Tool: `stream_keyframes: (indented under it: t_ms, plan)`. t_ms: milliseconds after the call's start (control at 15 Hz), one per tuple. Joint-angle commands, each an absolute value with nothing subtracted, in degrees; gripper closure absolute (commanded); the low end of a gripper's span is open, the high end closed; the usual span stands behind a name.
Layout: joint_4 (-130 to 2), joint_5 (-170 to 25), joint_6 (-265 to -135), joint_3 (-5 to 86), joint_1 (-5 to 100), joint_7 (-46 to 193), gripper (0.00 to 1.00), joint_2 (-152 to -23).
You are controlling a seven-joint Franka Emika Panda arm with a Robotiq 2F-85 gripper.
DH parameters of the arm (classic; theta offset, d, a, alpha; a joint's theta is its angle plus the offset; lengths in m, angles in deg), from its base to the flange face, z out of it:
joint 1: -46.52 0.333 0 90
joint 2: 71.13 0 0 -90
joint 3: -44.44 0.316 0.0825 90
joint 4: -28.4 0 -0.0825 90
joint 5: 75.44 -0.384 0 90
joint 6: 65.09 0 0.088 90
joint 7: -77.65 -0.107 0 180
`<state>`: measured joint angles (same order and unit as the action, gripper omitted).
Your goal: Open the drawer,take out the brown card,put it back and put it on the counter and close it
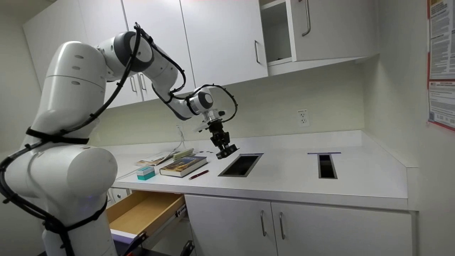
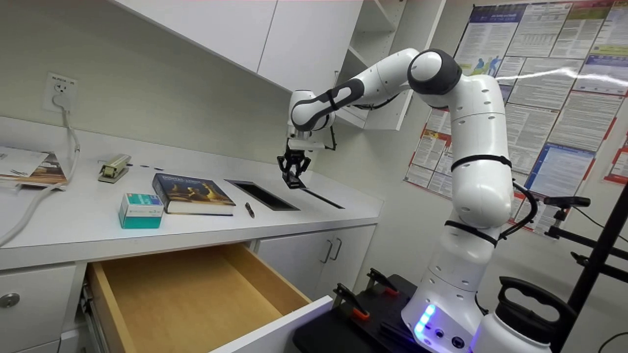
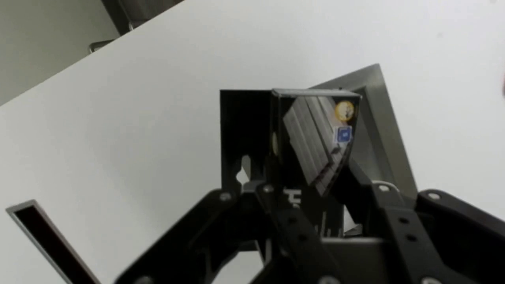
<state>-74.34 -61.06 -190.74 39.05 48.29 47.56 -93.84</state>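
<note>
Card (image 3: 311, 130) (dk), held w/in end effector (image 3: 313, 175), abv counter (image 1: 284, 177)

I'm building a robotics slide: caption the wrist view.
Gripper holds a dark printed box that partly hides a framed cutout in the white counter.

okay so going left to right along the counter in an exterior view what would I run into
In an exterior view, along the counter: teal-and-white box, book, wide dark cutout, narrow dark cutout. Things that overlap these sideways are left out.
</note>
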Motion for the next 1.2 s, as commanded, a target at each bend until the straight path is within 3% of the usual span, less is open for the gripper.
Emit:
stream_keyframes:
  t_ms: [0, 467, 1133]
  plan:
    - [-64.7, -70.9, -188.1, 37.7, 44.0, 49.6, 0.84, -100.1]
    - [-55.5, -81.8, -191.1, 35.3, 38.2, 47.7, 0.84, -109.1]
    - [-50.3, -81.1, -197.0, 27.9, 38.0, 32.3, 0.84, -117.4]
